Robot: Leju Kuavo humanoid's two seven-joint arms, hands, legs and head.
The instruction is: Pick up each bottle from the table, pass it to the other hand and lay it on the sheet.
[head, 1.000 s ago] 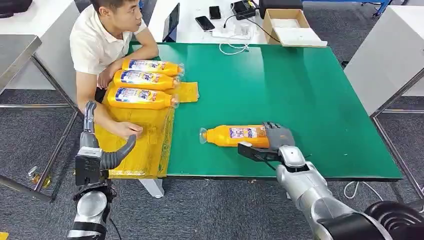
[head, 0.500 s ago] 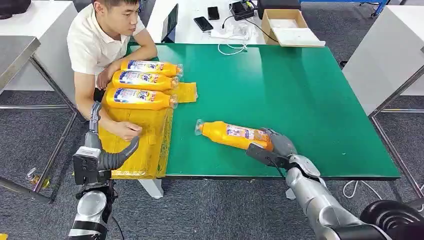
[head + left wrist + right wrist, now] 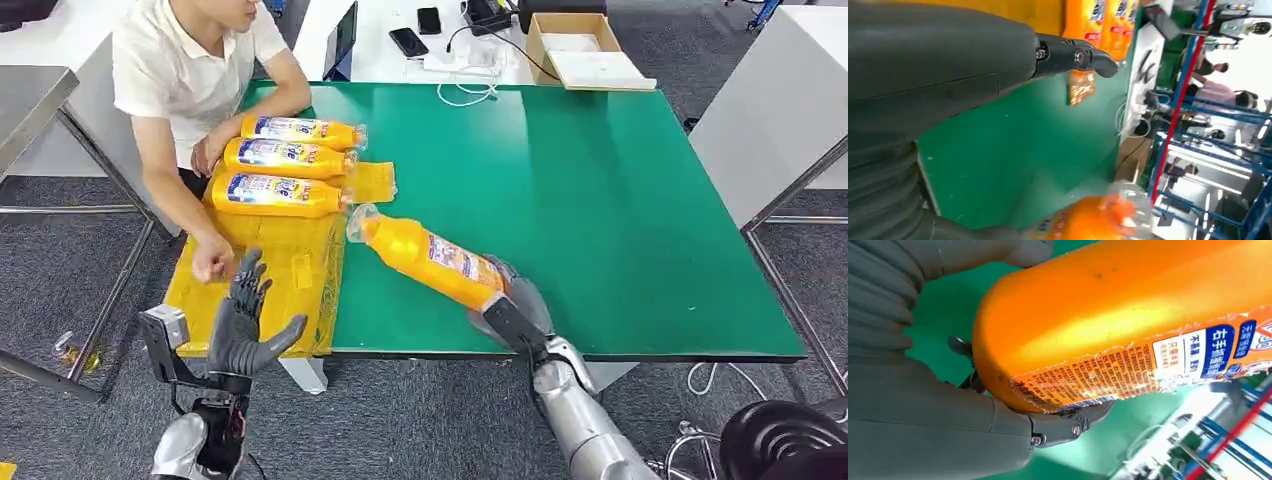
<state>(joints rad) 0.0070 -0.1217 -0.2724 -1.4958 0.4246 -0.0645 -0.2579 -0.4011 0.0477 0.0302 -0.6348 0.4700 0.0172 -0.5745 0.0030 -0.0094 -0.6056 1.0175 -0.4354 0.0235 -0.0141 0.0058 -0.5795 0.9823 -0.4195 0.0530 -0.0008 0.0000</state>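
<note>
My right hand point(image 3: 508, 302) grips the base of an orange bottle point(image 3: 428, 258) and holds it tilted above the green table point(image 3: 600, 200), cap pointing up and left toward the yellow sheet point(image 3: 270, 270). In the right wrist view the bottle point(image 3: 1128, 325) lies across my palm with the hand point(image 3: 938, 410) wrapped around its bottom. My left hand point(image 3: 243, 325) is raised over the sheet's near edge, fingers spread and holding nothing. Three more orange bottles point(image 3: 285, 160) lie side by side on the far part of the sheet. In the left wrist view the hand point(image 3: 948, 65) and the bottle's cap end point(image 3: 1098, 220) show.
A person in a white shirt point(image 3: 190, 70) sits at the table's left side, one hand point(image 3: 212, 262) resting on the sheet near my left hand. A white table behind holds a cardboard box point(image 3: 580, 50), phones point(image 3: 410, 42) and cables. Metal frames stand at both sides.
My right hand has lifted the bottle off the table and swung it up and left toward the sheet. My left hand has come down, its fingers still spread. The view has shifted slightly.
</note>
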